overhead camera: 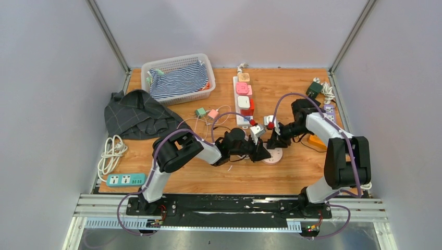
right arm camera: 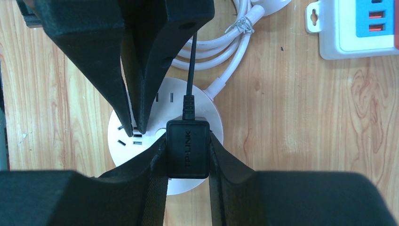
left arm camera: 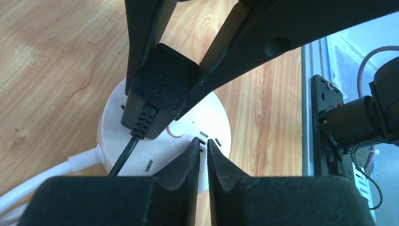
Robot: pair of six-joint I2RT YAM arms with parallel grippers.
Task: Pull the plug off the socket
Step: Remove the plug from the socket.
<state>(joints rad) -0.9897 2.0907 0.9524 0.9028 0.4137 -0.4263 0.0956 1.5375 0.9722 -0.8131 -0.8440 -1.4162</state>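
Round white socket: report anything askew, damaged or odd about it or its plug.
Nothing stands out. The black plug sits squarely in the socket, with the right gripper clamped on its sides. The left gripper, shut, rests its tips on the socket's face beside it.

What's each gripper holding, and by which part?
Right gripper pinches the black plug by its two sides. Left gripper holds nothing; its closed tips rest on the white socket.

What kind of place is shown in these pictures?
Probably a robot test cell in a lab: a wooden table walled by plain white panels, with a white power strip and a teal power strip as props.
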